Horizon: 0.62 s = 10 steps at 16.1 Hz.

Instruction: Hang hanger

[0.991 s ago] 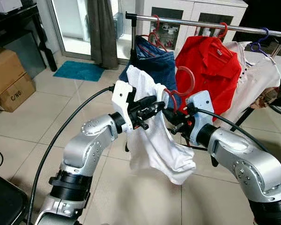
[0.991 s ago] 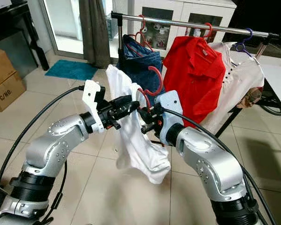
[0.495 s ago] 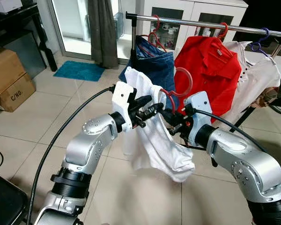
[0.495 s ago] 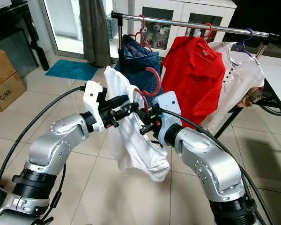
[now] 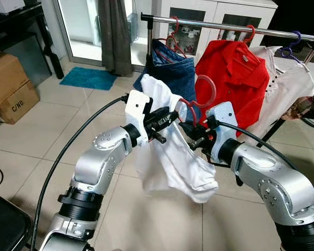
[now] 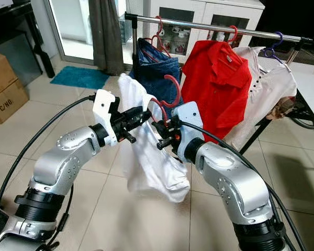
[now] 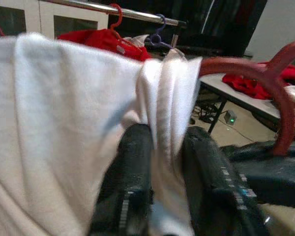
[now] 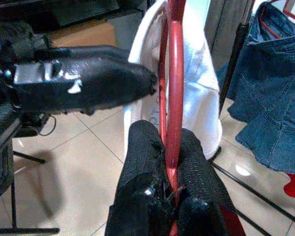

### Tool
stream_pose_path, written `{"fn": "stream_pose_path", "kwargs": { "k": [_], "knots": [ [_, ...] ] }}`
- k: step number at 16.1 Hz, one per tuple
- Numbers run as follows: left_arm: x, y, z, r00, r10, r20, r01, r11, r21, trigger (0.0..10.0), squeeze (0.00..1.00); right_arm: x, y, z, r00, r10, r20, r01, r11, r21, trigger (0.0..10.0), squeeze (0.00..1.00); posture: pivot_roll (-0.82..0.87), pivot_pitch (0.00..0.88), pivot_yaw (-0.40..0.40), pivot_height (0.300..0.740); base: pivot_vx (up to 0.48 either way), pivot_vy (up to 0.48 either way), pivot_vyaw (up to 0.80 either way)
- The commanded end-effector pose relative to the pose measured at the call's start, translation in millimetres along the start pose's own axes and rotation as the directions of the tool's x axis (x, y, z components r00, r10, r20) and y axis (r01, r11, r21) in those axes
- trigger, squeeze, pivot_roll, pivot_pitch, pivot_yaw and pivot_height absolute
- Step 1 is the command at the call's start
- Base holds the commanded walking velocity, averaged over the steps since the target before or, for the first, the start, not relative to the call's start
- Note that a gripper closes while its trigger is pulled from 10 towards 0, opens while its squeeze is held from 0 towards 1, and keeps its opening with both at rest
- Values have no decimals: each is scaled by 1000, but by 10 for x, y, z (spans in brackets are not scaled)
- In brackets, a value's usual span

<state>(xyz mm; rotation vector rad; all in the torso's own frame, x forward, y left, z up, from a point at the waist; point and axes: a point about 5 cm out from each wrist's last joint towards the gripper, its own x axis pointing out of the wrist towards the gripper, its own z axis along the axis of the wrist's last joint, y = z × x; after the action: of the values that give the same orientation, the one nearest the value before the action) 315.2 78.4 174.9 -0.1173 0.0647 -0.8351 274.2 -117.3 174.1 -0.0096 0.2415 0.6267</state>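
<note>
A white garment [image 5: 170, 151] hangs on a red hanger [image 5: 199, 97] that I hold in front of me, short of the clothes rail [image 5: 225, 25]. My left gripper [image 5: 167, 117] is slightly open around a fold of the white garment [image 7: 162, 123] near its top. Facing it, my right gripper [image 5: 191, 130] is shut on the red hanger [image 8: 174, 98], below its hook. The hanger's hook [image 5: 212, 86] curls upward, below the rail and in front of the red shirt [image 5: 233, 78].
The rail carries blue jeans [image 5: 170, 68], a red shirt and a cream shirt [image 5: 288, 83], each on a hanger. A dark curtain [image 5: 112, 34] hangs left of the rail. Cardboard boxes [image 5: 10, 89] stand at far left, a teal mat [image 5: 89, 78] lies on the tiled floor.
The left gripper has shifted slightly on the garment's top, and the white cloth's lower part has swung and settled. The hanger stays at about the same place.
</note>
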Motion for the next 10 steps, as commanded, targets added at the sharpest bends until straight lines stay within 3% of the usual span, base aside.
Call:
{"fn": "stream_pose_path", "kwargs": {
  "k": [1,6,10],
  "knots": [
    [2,-57,30,999,-28,23,28,1000,13,0,0,9,-21,108,999,-7,32,8,1000,-18,10000,0,-164,0,-49,740,0,0,0],
    [-61,-31,92,998,12,64,-13,1000,10,0,0,3,-32,86,999,-21,26,22,1000,-12,10000,0,-165,0,-47,740,0,0,0],
    [-196,150,144,974,195,116,-195,981,-5,0,0,-21,-103,26,996,-85,3,85,996,3,10000,0,-166,0,-42,740,0,0,0]
  ]
}}
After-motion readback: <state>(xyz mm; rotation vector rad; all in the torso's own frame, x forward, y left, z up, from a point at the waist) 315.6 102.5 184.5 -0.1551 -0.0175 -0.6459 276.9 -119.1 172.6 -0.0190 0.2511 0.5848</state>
